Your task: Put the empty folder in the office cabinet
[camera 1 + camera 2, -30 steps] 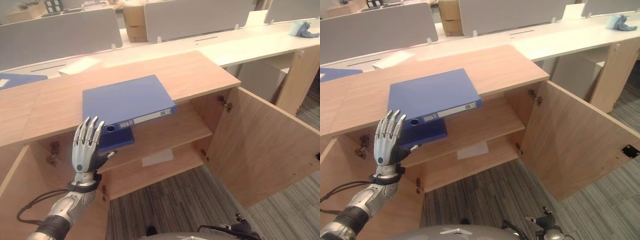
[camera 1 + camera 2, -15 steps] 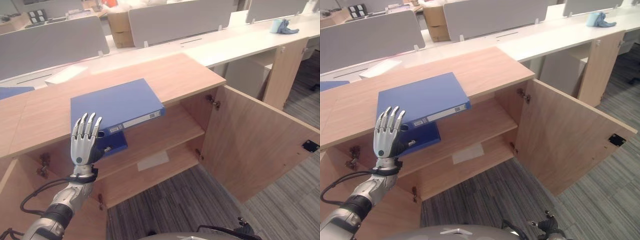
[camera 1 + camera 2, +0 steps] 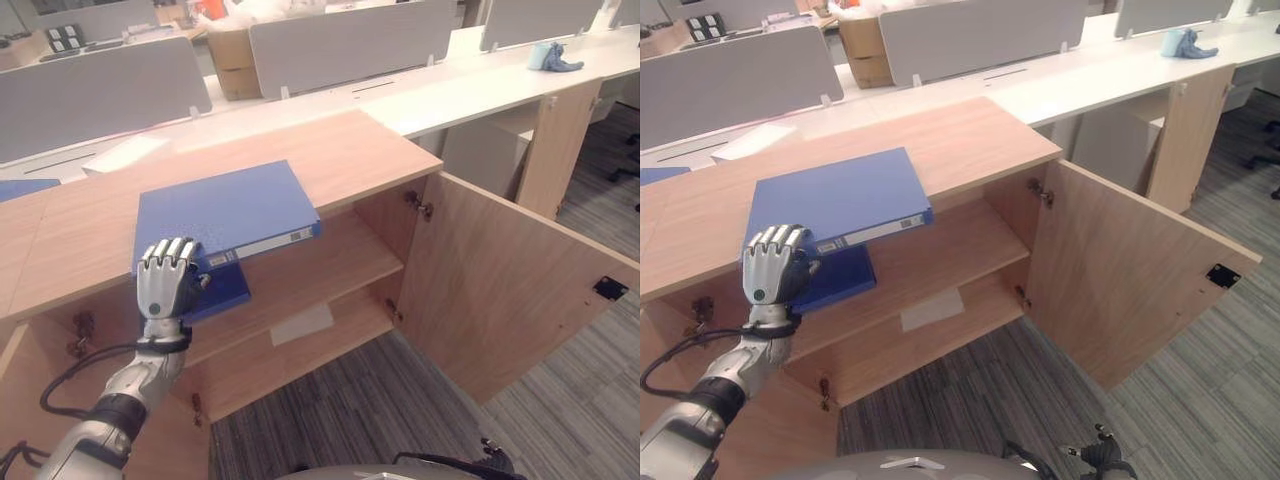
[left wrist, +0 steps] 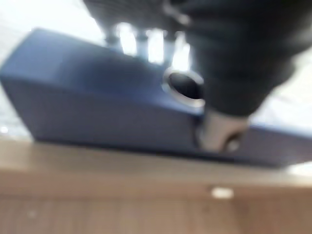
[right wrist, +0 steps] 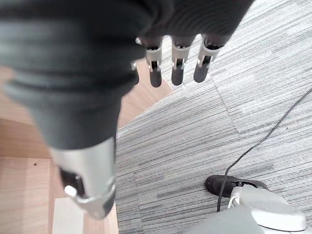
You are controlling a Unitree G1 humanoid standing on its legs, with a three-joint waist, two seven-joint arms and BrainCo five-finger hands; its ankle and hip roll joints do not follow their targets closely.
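Left eye view: left hand [image 3: 167, 279] fingers curl over the stiff, light folder [image 3: 225, 212] spine edge, beside its ring hole.

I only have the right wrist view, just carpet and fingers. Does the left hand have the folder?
Observer: Yes. The left hand has its fingers curled over the near left corner of the blue folder, which lies flat on the cabinet top with its spine jutting past the front edge.
Operator: Is the cabinet open?
Observer: Yes. The door on the right side stands wide open, and the upper shelf shows inside.
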